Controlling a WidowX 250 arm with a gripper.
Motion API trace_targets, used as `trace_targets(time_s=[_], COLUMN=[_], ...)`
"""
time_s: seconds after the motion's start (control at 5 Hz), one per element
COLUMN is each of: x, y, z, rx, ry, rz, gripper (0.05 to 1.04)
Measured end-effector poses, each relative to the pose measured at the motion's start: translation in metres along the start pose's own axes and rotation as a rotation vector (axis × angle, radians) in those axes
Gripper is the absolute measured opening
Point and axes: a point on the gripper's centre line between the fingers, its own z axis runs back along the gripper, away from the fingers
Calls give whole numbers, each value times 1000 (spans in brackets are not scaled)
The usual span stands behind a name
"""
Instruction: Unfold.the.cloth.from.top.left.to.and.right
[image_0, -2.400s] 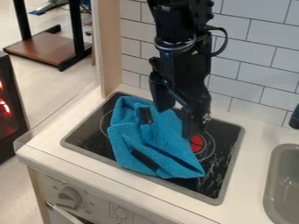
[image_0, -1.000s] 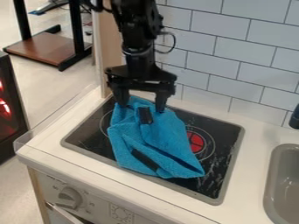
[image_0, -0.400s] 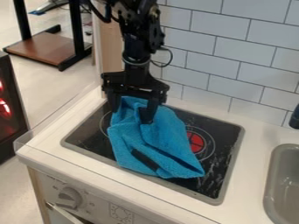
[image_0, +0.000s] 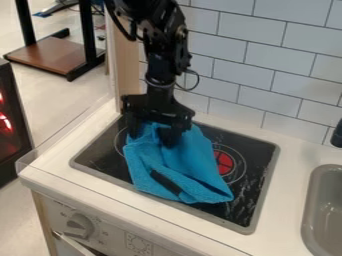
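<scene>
Gripper (image_0: 152, 134) is at top L of cloth (image_0: 190, 167), pointing down, w/ its fingers (image_0: 170, 137) spread a fair bit. Top part of cloth shows btwn them; one finger is by cloth's upper L edge, the other over cloth itself, further R. Tips are down at cloth level, but can't tell if they press on it or have any fabric pinched; no firm hold can be made out.

Most of cloth lies below gripper in view, i.e. toward the front, & runs off to lower R, ending in a corner near stove's front R. It's blue, crumpled & partly folded, w/ creases & a dark patch (image_0: 165, 182) near its lower L edge. All on stove (image_0: 250, 200), a black glass top w/ grey rim. Red burner (image_0: 224, 162) is just beside cloth's R side, partly tucked behind it.

Arm (image_0: 163, 45) comes in from top, in front of wood post (image_0: 127, 65). Tiles (image_0: 267, 65) on back wall; white counter (image_0: 280, 150) around stove; grey sink (image_0: 324, 215) at far R, well apart from cloth. Knob (image_0: 80, 226) on front panel, lower L.
</scene>
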Motion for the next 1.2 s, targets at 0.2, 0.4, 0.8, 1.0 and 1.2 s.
trace_targets(time_s=[0.2, 0.4, 0.8, 1.0, 1.2], x=[2, 3, 0, 0, 1], y=[-6, -9, -9, -12, -18], z=[0, 1, -1, 12, 30], rx=[42, 40, 37, 1, -55], ry=[-15, -33, -36, -56, -70], rz=[-27, -23, -10, -14, -5], gripper=[634, 338, 214, 187, 145])
